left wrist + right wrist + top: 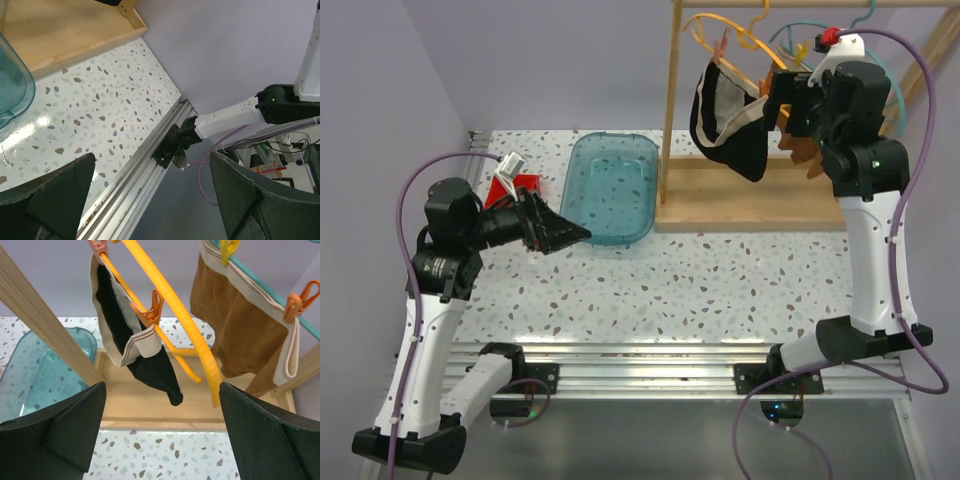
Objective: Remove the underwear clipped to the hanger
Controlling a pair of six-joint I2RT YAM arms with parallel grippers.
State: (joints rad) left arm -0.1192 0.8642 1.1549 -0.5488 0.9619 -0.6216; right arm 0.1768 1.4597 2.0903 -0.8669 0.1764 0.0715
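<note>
1. Now, right gripper (161, 390) and left gripper (152, 165) are held open, empty.
2. Black underwear (150, 362) is hung ahead between the right jaws, brown underwear (235, 335) rightward.
3. The crossing hanger (186, 327) may be pinched instead.

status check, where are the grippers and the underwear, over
Left gripper open, empty, over the table. Right gripper open, empty, facing the black underwear clipped on the yellow hanger. Brown underwear clipped alongside. Nothing blocking.
</note>
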